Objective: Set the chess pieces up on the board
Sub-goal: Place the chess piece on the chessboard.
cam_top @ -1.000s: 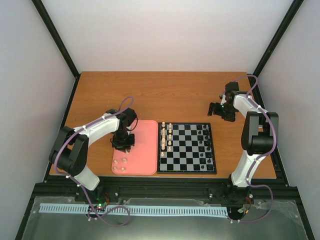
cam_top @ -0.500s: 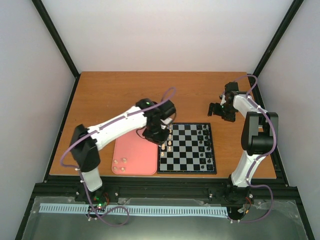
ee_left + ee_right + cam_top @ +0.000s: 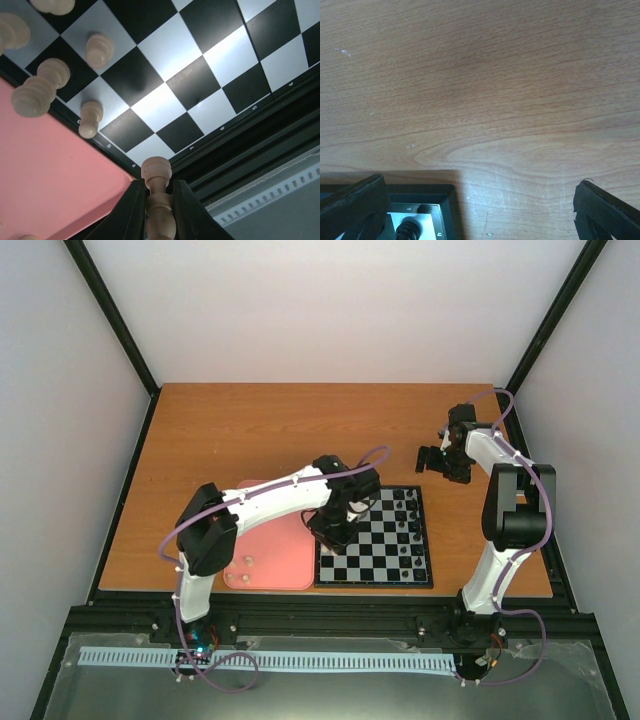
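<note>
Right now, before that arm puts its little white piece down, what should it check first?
1. Grip: left tool shut on the cream piece: ok.
2. Piece straight in the grip, base outward: ok.
3. Squares of the board just ahead are bare: ok.
4. Nearest standing pawn apart from the tool: ok.
5. Right tool open, off beyond the board's far right corner: ok.
6. Height above the board: cannot tell.

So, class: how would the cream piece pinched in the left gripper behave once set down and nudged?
Probably rigid: the cream piece looks undeformed in the left gripper. Tall, narrow and rounded, so likely to tip, then roll on the glossy board.
</note>
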Controlling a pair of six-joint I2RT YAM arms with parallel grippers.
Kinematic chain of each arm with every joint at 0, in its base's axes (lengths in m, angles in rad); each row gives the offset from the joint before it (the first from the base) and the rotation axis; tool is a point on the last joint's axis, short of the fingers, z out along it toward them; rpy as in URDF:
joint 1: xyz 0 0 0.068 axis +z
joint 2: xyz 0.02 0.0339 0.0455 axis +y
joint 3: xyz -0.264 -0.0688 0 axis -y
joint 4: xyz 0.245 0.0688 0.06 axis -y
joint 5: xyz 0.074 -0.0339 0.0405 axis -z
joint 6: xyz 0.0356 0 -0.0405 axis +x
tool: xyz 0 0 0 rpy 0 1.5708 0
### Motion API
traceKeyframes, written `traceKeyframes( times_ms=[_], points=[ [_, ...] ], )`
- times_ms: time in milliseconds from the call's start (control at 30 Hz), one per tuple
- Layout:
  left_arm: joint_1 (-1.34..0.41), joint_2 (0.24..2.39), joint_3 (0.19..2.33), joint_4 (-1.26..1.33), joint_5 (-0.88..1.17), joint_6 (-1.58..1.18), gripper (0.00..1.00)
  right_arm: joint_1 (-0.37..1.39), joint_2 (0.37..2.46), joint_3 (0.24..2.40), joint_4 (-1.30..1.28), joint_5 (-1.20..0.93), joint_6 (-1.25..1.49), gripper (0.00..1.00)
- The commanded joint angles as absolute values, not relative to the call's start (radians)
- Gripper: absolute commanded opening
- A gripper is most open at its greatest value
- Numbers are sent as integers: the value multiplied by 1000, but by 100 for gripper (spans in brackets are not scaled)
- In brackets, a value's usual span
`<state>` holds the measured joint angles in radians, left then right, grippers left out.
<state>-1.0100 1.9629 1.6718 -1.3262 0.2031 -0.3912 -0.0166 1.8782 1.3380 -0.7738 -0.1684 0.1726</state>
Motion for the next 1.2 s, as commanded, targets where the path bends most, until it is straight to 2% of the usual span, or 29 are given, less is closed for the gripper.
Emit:
traceKeyframes(
  times_ms=[0,267,1167],
  points=[
    [-1015,1992,1693,-1262,193,-378,3,-9,1845,1334,-775,-158,165,100],
    [-1015,2069,1720,-1217,175,-379,3,-9,1857,1344,-779,-158,163,100],
    [-1013,2116,1716,-1202,93,-359,4,-9,1877,1351,-781,-158,160,100]
  ],
)
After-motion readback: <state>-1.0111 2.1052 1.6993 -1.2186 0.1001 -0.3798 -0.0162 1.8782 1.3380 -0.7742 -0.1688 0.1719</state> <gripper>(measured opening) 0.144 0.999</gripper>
